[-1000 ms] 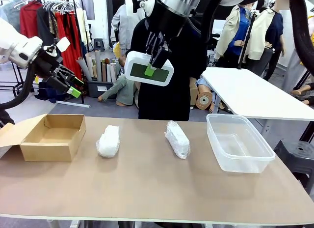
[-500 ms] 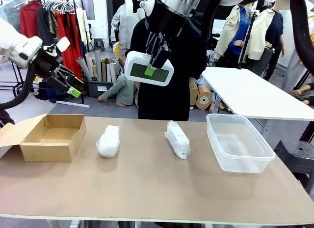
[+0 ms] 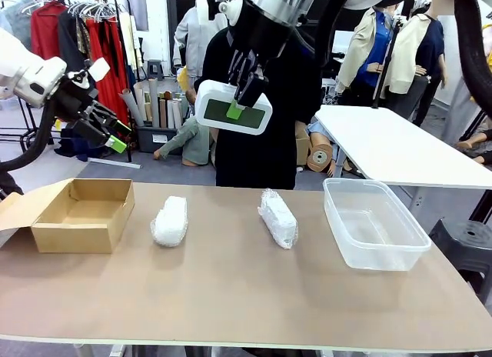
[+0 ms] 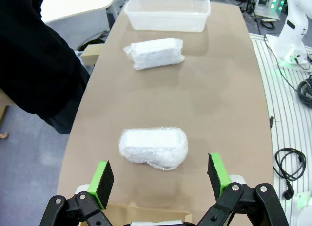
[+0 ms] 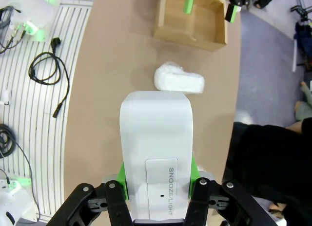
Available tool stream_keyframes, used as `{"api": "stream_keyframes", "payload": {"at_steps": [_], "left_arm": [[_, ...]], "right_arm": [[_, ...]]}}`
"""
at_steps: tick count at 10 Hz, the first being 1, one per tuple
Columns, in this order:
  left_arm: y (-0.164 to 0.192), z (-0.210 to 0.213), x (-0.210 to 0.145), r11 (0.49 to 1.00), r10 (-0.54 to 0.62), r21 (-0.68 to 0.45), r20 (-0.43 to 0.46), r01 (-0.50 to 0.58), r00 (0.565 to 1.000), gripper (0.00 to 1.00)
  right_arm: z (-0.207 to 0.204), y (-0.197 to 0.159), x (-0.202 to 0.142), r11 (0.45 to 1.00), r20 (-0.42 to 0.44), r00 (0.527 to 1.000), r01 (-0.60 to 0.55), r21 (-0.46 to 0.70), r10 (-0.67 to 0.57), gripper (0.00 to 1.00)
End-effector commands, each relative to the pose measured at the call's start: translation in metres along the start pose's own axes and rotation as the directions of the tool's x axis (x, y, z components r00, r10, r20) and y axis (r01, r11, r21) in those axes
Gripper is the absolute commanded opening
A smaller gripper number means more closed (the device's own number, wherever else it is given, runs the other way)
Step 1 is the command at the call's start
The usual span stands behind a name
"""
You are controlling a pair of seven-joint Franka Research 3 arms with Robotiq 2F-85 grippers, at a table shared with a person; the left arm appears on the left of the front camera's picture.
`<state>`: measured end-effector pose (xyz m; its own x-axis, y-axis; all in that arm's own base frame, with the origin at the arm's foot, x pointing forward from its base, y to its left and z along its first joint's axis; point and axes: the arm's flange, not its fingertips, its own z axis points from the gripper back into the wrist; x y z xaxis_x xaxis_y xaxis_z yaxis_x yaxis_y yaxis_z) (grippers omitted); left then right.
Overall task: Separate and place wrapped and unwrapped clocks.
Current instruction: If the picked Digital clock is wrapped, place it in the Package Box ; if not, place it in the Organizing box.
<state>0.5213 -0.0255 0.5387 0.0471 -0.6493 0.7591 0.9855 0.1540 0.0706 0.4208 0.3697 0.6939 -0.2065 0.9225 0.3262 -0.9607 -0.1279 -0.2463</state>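
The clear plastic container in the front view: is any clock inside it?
No, the clear plastic container is bare inside; both wrapped bundles lie on the table and the right gripper holds the bare clock aloft.

R claw (image 5: 158, 178) clamped on bare white clock (image 5: 156, 131), SNOOZE/LIGHT side showing, over worktop (image 5: 119, 65); 1 wrapped clock (image 5: 179, 80) lies below, w/ open cardboard box (image 5: 195, 22) beyond.

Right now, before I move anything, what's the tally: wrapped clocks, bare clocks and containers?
Wrapped clocks: 2, the left bundle and the right bundle.
Bare clock: 1, held in the right claw.
Containers: 2, the cardboard box and the plastic tub.
Total: 5.
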Motion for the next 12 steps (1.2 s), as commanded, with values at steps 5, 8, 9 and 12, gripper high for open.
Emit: {"api": "stream_keyframes", "payload": {"at_steps": [5, 8, 9, 12], "left_arm": [[0.0, 0.002, 0.002, 1.0, 0.005, 0.003, 0.005, -0.005, 1.0, 1.0], [0.0, 0.002, 0.002, 1.0, 0.005, 0.003, 0.005, -0.005, 1.0, 1.0], [0.0, 0.002, 0.002, 1.0, 0.005, 0.003, 0.005, -0.005, 1.0, 1.0], [0.0, 0.002, 0.002, 1.0, 0.005, 0.003, 0.005, -0.005, 1.0, 1.0]], "right_arm": [[0.029, -0.007, -0.032, 0.975, 0.002, 0.984, 0.177, 0.137, -0.179, 0.0], [0.042, -0.002, -0.072, 0.951, -0.065, 0.954, 0.298, 0.076, -0.294, 0.0], [0.045, 0.0, -0.094, 0.937, -0.041, 0.941, 0.339, 0.088, -0.336, 0.0], [0.031, -0.002, -0.165, 0.859, -0.027, 0.859, 0.511, -0.037, -0.512, 0.0]]}}
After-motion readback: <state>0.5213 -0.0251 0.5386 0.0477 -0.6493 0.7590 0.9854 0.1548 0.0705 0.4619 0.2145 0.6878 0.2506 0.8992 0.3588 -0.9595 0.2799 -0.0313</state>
